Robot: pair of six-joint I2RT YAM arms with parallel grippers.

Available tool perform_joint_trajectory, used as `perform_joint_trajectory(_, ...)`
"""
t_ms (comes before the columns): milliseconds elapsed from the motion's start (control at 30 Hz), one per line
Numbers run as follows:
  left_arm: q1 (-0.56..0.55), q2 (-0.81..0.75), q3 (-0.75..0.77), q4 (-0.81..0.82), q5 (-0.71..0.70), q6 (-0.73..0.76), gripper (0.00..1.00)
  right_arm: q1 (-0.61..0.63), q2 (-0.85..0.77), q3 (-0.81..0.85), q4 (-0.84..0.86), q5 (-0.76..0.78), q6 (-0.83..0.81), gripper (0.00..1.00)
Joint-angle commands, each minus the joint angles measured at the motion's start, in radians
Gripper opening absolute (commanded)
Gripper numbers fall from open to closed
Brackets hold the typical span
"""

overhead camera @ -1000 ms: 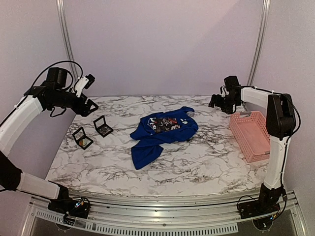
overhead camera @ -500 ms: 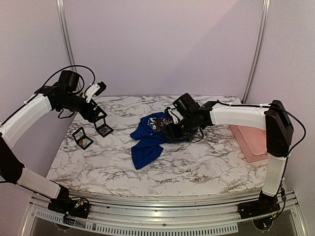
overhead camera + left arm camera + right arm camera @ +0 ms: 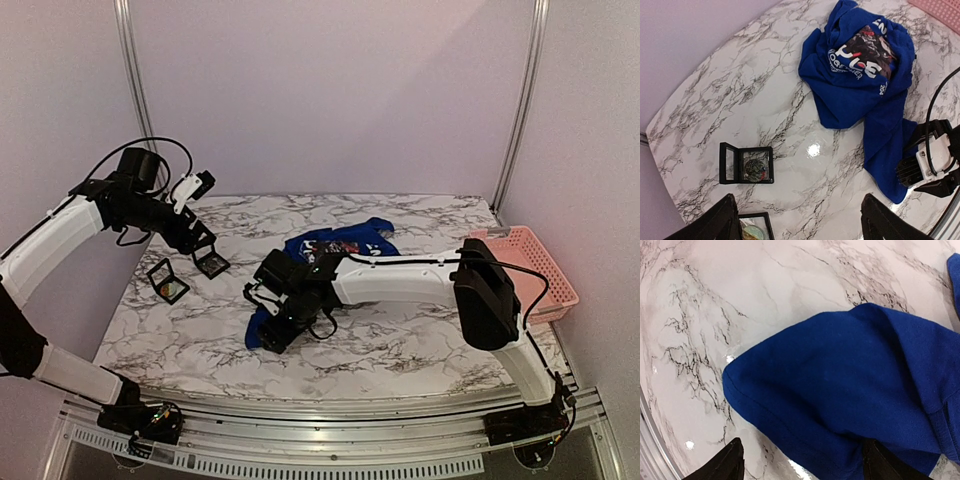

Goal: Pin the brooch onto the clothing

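On marble table (image 3: 420, 340), blue T-shirt (image 3: 372, 238), long axis far-right to near-left.

A white marble-patterned table (image 3: 400, 345) with dark veining carries a crumpled royal-blue T-shirt (image 3: 850, 100) near its middle, printed chest panel facing up and a plain blue fold trailing toward the near edge. A small black square box (image 3: 167, 281) and a second black box (image 3: 211, 263) lie just beside each other near the left edge. A pink plastic basket (image 3: 535, 262) sits at the far right.
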Motion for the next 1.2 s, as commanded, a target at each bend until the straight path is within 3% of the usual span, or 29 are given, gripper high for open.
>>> perform_joint_trajectory(0, -0.014, -0.03, -0.022, 0.008, -0.011, 0.011, 0.85, -0.016, 0.082, 0.063, -0.126, -0.019, 0.014, 0.78)
perform_joint_trajectory(100, -0.015, -0.029, -0.025, 0.01, -0.014, 0.014, 0.85, 0.015, 0.085, 0.057, -0.146, 0.011, -0.005, 0.74)
perform_joint_trajectory(300, -0.015, -0.028, -0.024, 0.013, -0.019, 0.014, 0.86, 0.018, 0.104, 0.066, -0.174, 0.035, -0.029, 0.08)
perform_joint_trajectory(333, -0.015, -0.027, -0.024, 0.012, -0.016, 0.014, 0.86, 0.012, 0.092, 0.081, -0.17, 0.02, -0.031, 0.01)
perform_joint_trajectory(567, -0.012, -0.022, 0.017, 0.001, -0.043, 0.012, 0.88, -0.092, -0.092, 0.34, 0.025, -0.357, -0.047, 0.0)
perform_joint_trajectory(700, 0.005, -0.03, 0.053, -0.001, -0.109, 0.007, 0.89, -0.207, -0.249, 0.337, 0.26, -0.448, 0.051, 0.0)
perform_joint_trajectory(867, 0.007, -0.03, 0.083, -0.008, -0.138, 0.035, 0.89, -0.428, -0.514, 0.085, 0.434, -0.346, 0.264, 0.0)
perform_joint_trajectory(1033, -0.01, 0.019, 0.134, -0.001, -0.074, 0.037, 0.86, -0.588, -0.719, -0.204, 0.461, -0.25, 0.384, 0.0)
perform_joint_trajectory(1167, -0.1, 0.102, 0.162, 0.015, -0.045, 0.051, 0.84, -0.679, -0.879, -0.449, 0.438, -0.205, 0.415, 0.0)
